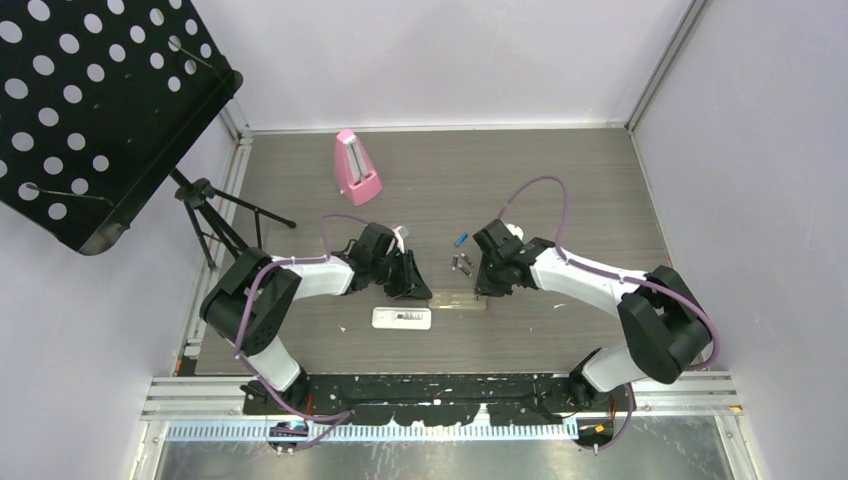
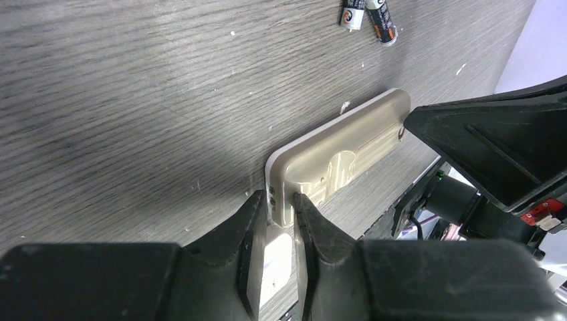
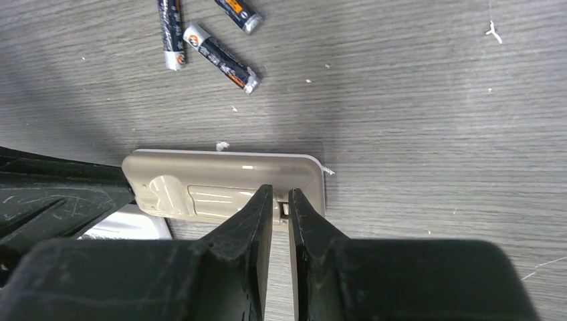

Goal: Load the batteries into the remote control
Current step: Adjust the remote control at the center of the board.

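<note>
A beige remote control (image 1: 458, 300) lies back-up on the table between my two grippers. My left gripper (image 1: 410, 288) is shut on its left end; in the left wrist view the fingertips (image 2: 302, 204) pinch the end of the remote (image 2: 348, 144). My right gripper (image 1: 487, 285) is at its right end; in the right wrist view it (image 3: 281, 200) is nearly shut over a small tab on the near edge of the remote (image 3: 220, 177). Dark batteries (image 1: 462, 265) lie just behind the remote, also in the right wrist view (image 3: 220, 57) and the left wrist view (image 2: 381, 17). The blue battery (image 1: 461, 240) lies farther back.
A flat white remote-like piece (image 1: 402, 317) lies just in front of the beige remote, clear of my left gripper (image 2: 277, 261). A pink metronome (image 1: 356, 168) stands at the back. A black tripod (image 1: 215, 215) and perforated stand (image 1: 95, 110) are at the left.
</note>
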Controlling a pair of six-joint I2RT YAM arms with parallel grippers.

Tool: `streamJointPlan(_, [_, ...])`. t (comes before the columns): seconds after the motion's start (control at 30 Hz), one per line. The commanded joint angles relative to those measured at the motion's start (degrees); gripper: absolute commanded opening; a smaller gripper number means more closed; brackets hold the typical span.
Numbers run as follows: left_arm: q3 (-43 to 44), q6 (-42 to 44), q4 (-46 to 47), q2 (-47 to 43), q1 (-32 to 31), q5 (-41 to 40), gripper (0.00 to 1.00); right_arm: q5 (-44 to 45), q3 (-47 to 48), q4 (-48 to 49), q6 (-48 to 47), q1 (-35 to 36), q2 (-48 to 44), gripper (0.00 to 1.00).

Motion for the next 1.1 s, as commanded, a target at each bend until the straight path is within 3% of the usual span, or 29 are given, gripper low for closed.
streamJointPlan(0.0, [-0.1,0.1,-0.5,2.2,-0.4,-1.2,0.22,-0.1,0.4,0.9,-0.1,1.7,3.4,0.19])
streamJointPlan(0.27, [-0.3,-0.8,-0.3,2.4,-0.5,-2.0,0.22,1.7,2.4,-2.1,0.6,3.8,4.1,0.17])
streamJointPlan(0.53, [-1.0,-1.9,-0.4,2.4,-0.4,-3.7,0.21,5.1,3.3,-4.1,0.8,3.9,-1.2,0.37])
streamJointPlan(0.63, [-1.4,-2.3,-0.2,2.2,-0.4,-3.9,0.2,6.8,3.9,-6.1,1.7,4.1,-4.0,0.39])
streamJointPlan(0.8, [-2.2,-3.1,0.6,2.0,-0.5,-3.9,0.16,6.4,4.1,-8.4,2.7,4.5,-5.3,0.38])
streamJointPlan(1.07, [-2.6,-4.0,1.4,2.2,-0.5,-3.3,0.13,5.5,3.8,-6.9,3.6,5.2,-2.4,0.27])
